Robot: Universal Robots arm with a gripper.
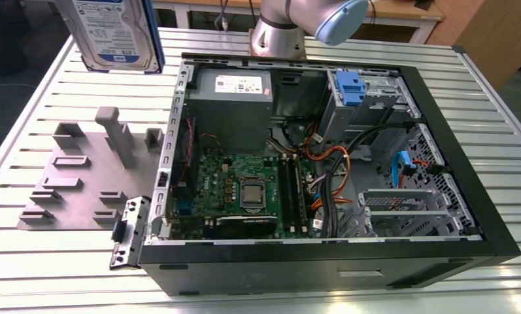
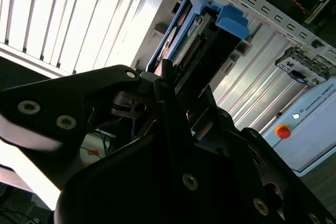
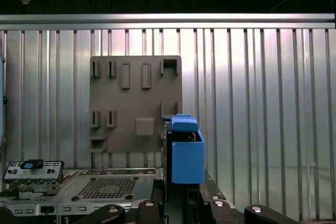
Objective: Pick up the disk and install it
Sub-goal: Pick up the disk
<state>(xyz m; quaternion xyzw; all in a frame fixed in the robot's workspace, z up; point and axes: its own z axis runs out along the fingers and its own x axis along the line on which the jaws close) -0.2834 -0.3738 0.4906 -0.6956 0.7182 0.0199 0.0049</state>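
Observation:
The disk point(image 1: 112, 33), a silver drive with a white-and-blue label and blue edge frame, hangs upright in the air above the table's far corner at the exterior view's left. In the second wrist view the disk point(image 2: 191, 32) sticks out edge-on from between the black fingers point(image 2: 157, 85) of my gripper point(image 2: 170, 77), which is shut on it. In the first wrist view the disk's blue frame point(image 3: 186, 153) rises from the gripper point(image 3: 181, 200), with the grey fixture plate point(image 3: 135, 103) beyond it to the left.
The open computer case point(image 1: 495, 235) lies on the slatted metal table point(image 1: 59, 268), with a drive cage and blue latch point(image 1: 351, 88) at its far side. A grey fixture plate point(image 1: 85, 183) with upright pegs lies to the exterior view's left of the case. The arm's base point(image 1: 278, 36) stands behind it.

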